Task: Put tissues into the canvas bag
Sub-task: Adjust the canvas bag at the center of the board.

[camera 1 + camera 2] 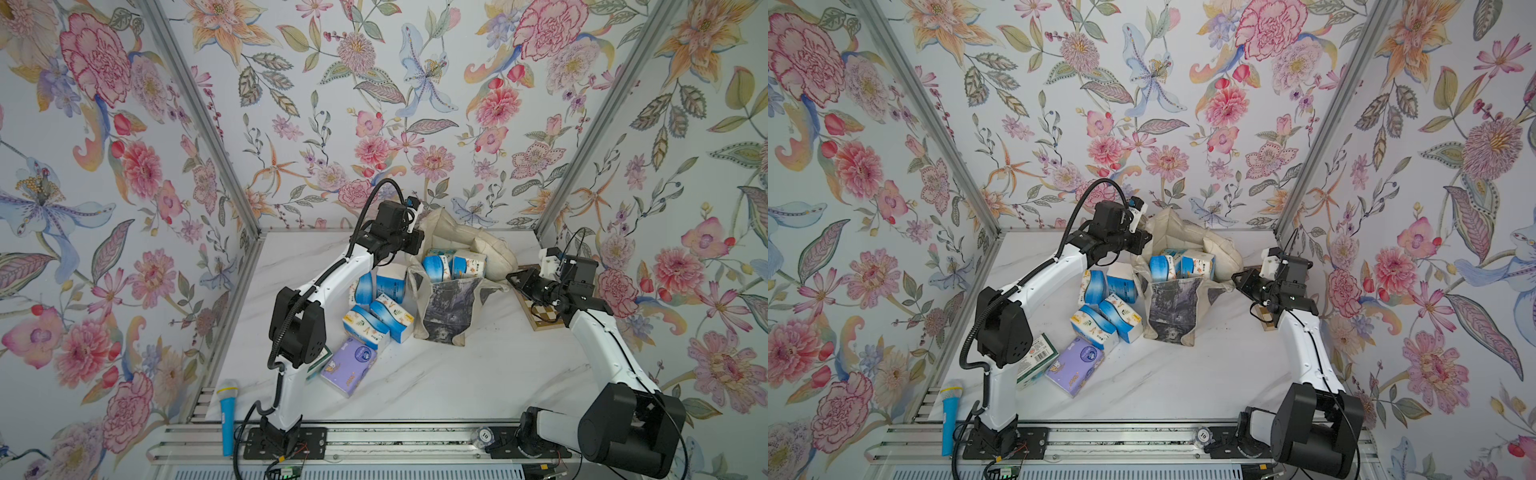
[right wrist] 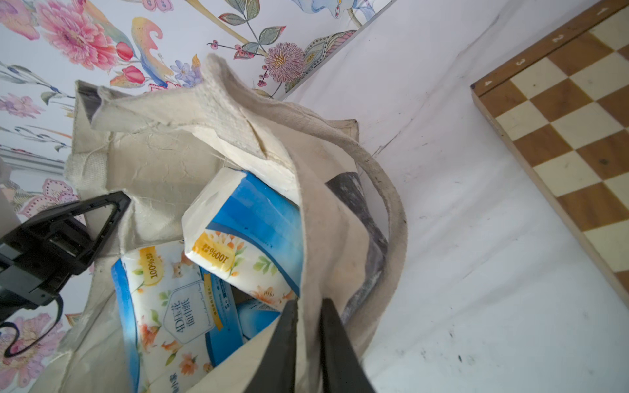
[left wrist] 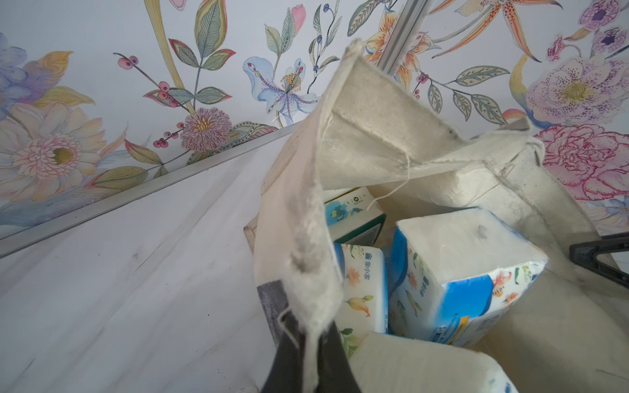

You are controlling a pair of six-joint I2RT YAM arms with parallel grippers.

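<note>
Tissues [image 1: 437,267] inside canvas bag [image 1: 451,309], more packs [image 1: 376,319] alongside

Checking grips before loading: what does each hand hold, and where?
Both pinch the top rim of the canvas bag: left hand at one side, right hand opposite.

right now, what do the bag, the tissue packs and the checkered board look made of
The canvas bag: coarse woven cloth, matte cream; visible weave, frayed edges, loose threads.
The tissue packs: glossy thin plastic wrap, judging by sheen and creases.
The chessboard: likely wood, smooth satin finish; brown and cream squares, faint grain.
</note>
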